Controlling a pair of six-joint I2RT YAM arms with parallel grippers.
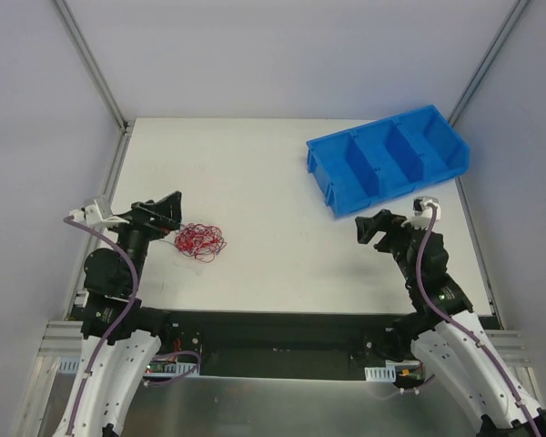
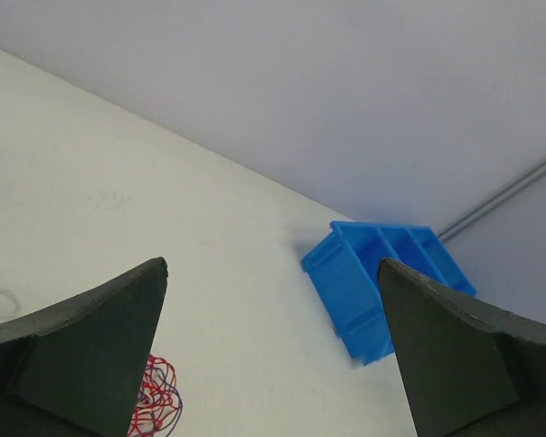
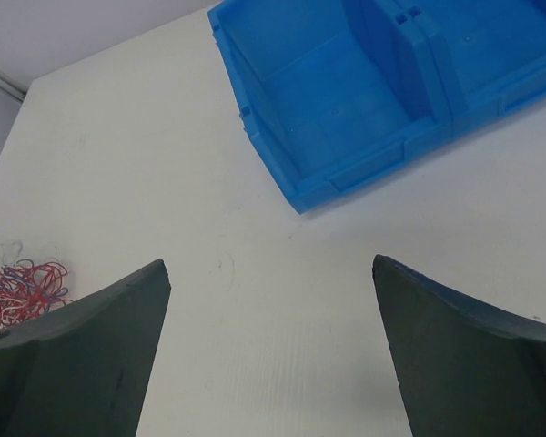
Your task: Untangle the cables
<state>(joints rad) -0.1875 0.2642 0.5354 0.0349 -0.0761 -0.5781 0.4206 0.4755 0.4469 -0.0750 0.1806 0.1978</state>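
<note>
The cables [image 1: 200,242] form a fist-sized tangle of thin curly wires, mostly red with some white, on the white table left of centre. My left gripper [image 1: 175,211] is open and empty, just left of and above the tangle; in the left wrist view the tangle [image 2: 159,401] shows beside the left finger [image 2: 91,350]. My right gripper [image 1: 368,230] is open and empty on the right side, far from the tangle. In the right wrist view the tangle [image 3: 20,289] lies at the far left, above the left finger [image 3: 82,355].
A blue bin [image 1: 387,160] with three compartments stands at the back right, also seen in the left wrist view [image 2: 382,282] and the right wrist view [image 3: 382,86]. Metal frame rails run along the table's left [image 1: 118,173] and right sides.
</note>
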